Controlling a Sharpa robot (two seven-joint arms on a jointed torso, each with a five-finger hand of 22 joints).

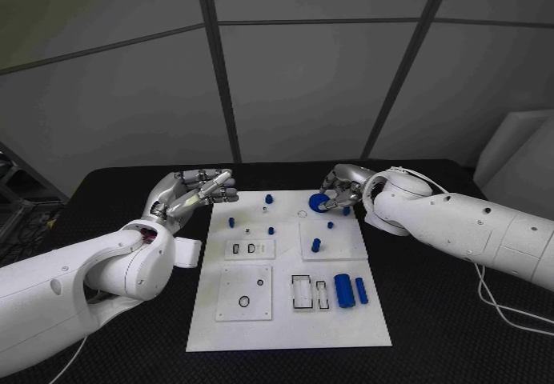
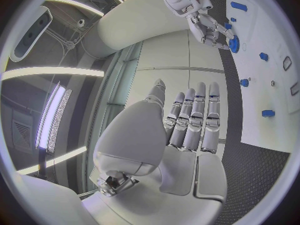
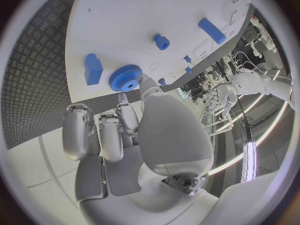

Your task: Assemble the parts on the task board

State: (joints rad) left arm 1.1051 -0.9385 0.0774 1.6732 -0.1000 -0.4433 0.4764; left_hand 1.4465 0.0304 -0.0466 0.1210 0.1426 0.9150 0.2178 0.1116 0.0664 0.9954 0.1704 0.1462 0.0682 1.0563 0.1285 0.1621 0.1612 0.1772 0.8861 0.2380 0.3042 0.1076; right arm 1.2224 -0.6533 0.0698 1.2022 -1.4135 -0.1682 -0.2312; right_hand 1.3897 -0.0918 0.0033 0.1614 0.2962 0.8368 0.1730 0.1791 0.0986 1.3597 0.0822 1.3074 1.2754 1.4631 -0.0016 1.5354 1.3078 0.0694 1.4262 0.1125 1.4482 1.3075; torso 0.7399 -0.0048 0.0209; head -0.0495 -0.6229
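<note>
The right hand point(image 1: 337, 194) is pinching a blue gear point(image 1: 318, 202) at the task board point(image 1: 289, 320)'s far edge; the left hand point(image 1: 194, 194) is hovering spread, holding nothing

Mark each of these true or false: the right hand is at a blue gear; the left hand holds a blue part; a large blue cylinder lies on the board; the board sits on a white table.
1. The right hand is at the blue gear. True; its fingers touch it.
2. The left hand holds a blue part. False; it holds nothing, fingers straight.
3. A large blue cylinder lies on the task board. True.
4. The board sits on a white table. False; the table is black.
</note>
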